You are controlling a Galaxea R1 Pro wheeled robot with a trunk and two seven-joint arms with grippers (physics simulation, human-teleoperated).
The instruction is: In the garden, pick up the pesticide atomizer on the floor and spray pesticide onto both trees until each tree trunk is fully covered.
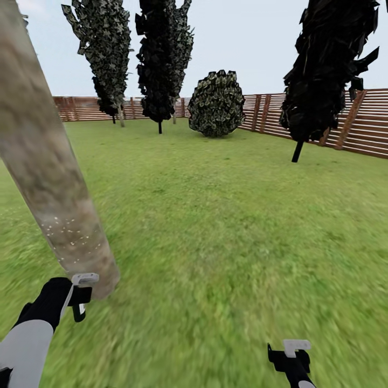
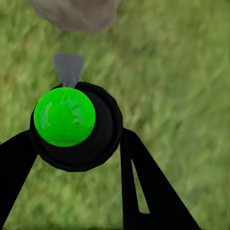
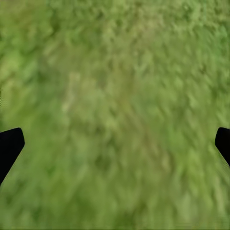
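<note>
A thick beige-grey mottled tree trunk (image 1: 48, 178) slants across the left of the head view, with pale specks on its lower part. My left gripper (image 1: 73, 299) sits just in front of the trunk's base, shut on the pesticide atomizer (image 1: 84, 285). In the left wrist view the atomizer (image 2: 72, 124) is a black round body with a bright green cap between my black fingers (image 2: 139, 177), and its grey nozzle (image 2: 68, 67) points toward the trunk base (image 2: 76, 14). My right gripper (image 1: 289, 357) hangs open over the grass at lower right, with nothing between its fingers (image 3: 10, 143).
Green lawn (image 1: 226, 226) spreads ahead and to the right. Dark columnar conifers (image 1: 161, 59) stand at the back and one (image 1: 328, 70) at the right. A round shrub (image 1: 216, 103) sits before the brown slatted fence (image 1: 366, 124).
</note>
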